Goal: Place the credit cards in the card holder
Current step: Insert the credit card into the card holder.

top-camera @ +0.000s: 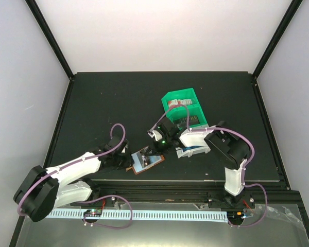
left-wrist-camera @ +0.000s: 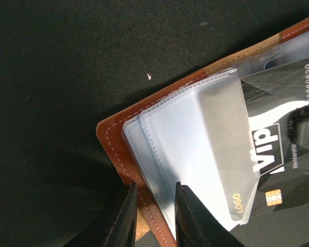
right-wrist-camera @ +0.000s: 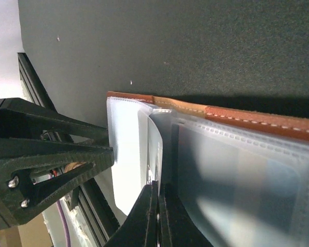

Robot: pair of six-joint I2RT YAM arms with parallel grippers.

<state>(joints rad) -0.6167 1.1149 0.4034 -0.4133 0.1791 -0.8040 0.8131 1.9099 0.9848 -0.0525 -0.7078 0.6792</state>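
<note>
A black table (top-camera: 118, 103) is seen from above, with two white-and-black robot arms reaching in from its near edge. The card holder (top-camera: 147, 161), a brown leather folder with white stitching and clear plastic sleeves, lies open near the front of the table between the two arms. The left gripper (top-camera: 127, 163) meets its left corner. In the left wrist view, the left gripper (left-wrist-camera: 154, 198) has its two dark fingers set narrowly on either side of the card holder's (left-wrist-camera: 110, 139) leather edge and the outermost sleeve, open over that corner. A dark credit card (left-wrist-camera: 278, 170), printed with "VIP", "LOGO" and a gold chip, sits partly inside a clear sleeve, its far end still sticking out. The right gripper (top-camera: 155, 149) comes at the holder from the upper right. In the right wrist view, the right gripper (right-wrist-camera: 158, 188) has its fingers almost together, pinched on a thin edge that appears to be this card, seen edge-on among the sleeves of the card holder (right-wrist-camera: 237, 116). Behind the right arm stands a green divided tray (top-camera: 167, 98) with more cards (top-camera: 177, 104) standing in it. A flat blue-and-white piece (top-camera: 191, 151), possibly another card, lies on the table under the right arm.
</note>
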